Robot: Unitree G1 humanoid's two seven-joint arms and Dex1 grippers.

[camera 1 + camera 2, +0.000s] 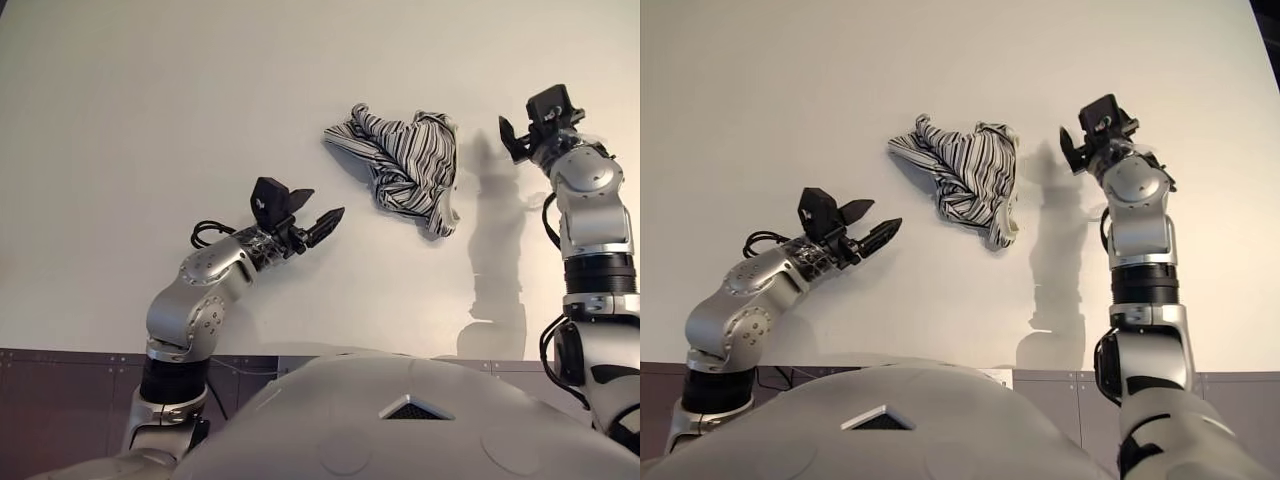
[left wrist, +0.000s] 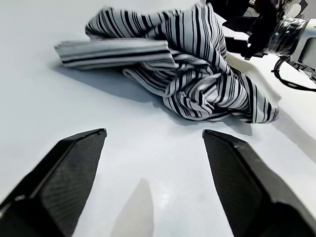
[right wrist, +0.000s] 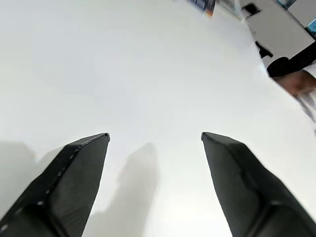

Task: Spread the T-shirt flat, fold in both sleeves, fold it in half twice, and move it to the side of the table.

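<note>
T-shirt [image 1: 400, 165]: crumpled striped heap on your bench [image 1: 150, 100].
Left gripper [image 1: 326, 203]: released, fingers spread, at the shirt's 8 o'clock, apart.
Right gripper [image 3: 155, 134]: released too, near its 3 o'clock.

White table [image 1: 150, 120] — dark grey riveted panel [image 1: 60, 390] along its near edge

Bright, even light washes the white table [image 3: 148, 59] almost to glare, while the T-shirt [image 2: 197, 74] casts a soft shadow along its edge.
</note>
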